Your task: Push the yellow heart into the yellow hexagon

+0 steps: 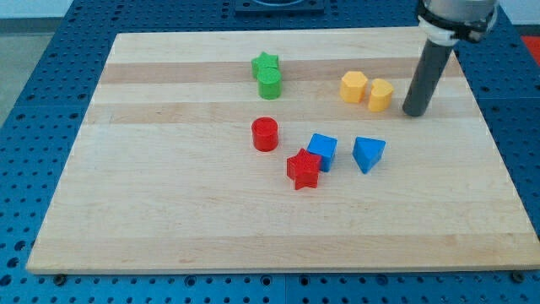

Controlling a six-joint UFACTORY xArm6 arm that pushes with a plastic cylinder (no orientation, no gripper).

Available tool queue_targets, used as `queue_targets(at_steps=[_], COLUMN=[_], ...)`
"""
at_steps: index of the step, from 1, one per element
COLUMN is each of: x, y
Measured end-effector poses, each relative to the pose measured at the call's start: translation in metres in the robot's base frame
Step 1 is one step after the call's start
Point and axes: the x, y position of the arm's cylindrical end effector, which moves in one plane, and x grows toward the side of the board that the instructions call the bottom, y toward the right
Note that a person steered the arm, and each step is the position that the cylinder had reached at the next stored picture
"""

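The yellow heart [380, 95] sits on the wooden board at the upper right, just right of the yellow hexagon [353, 87]; the two are almost touching, with a thin gap between them. My tip [414, 112] rests on the board a short way to the right of the yellow heart, apart from it. The dark rod rises from the tip toward the view's top right.
A green star [265, 64] and a green cylinder [270, 84] stand together at the top middle. A red cylinder [265, 134], a red star [303, 169], a blue cube [322, 150] and a blue triangular block [368, 154] lie mid-board. The board's right edge [498, 152] is near my tip.
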Motion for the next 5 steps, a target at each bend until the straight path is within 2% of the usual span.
queue_targets(at_steps=[5], x=[0.006], y=[-0.032])
